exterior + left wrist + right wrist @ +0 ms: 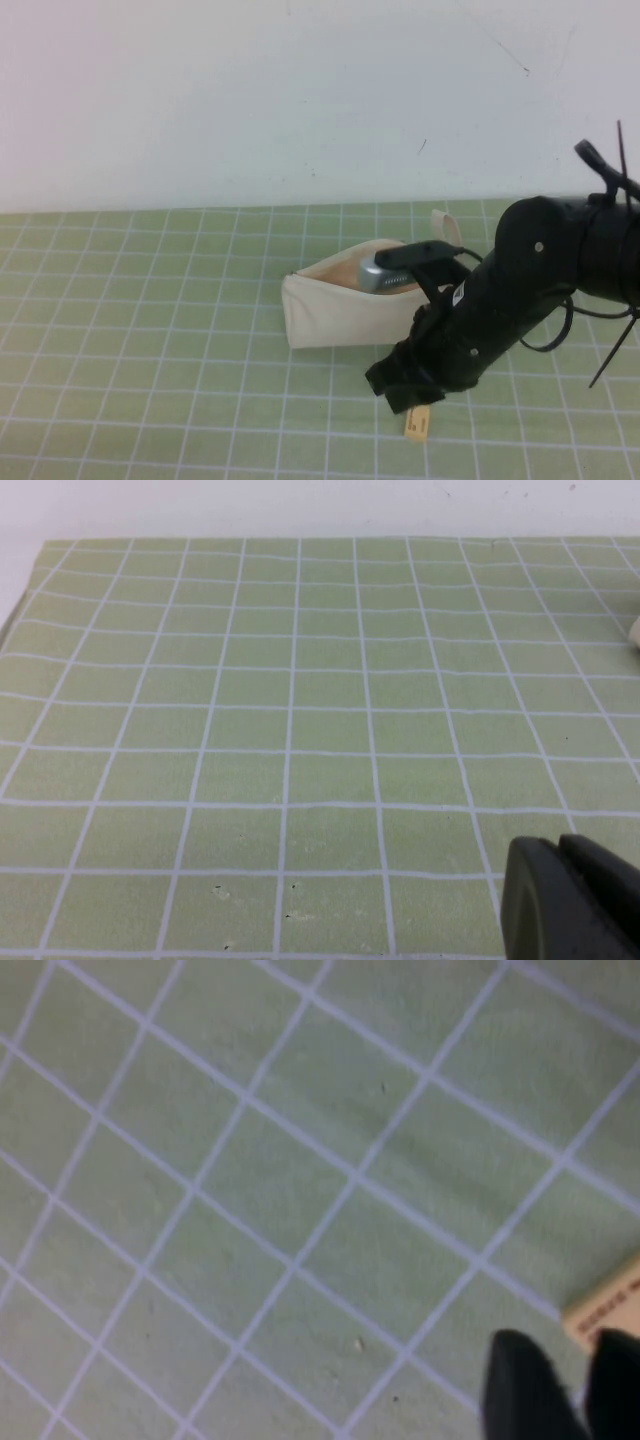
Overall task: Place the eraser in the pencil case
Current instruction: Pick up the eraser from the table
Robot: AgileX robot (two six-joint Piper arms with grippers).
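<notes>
Now the right gripper (412, 398) hangs low over the eraser (417, 424), near the front of the mat (150, 330).

From the high view I see the eraser flat on the mat, just in front of the case (345, 300) and apart from it; the case lies open-mouthed with its loop toward the wall. In the right wrist view 2 dark fingertips (525, 1385) show with a narrow gap between them, the eraser (612, 1310) beside them, not pinched. I cannot tell if they touch it. The left gripper (575, 900) sits over bare mat; its fingers are closed.
</notes>
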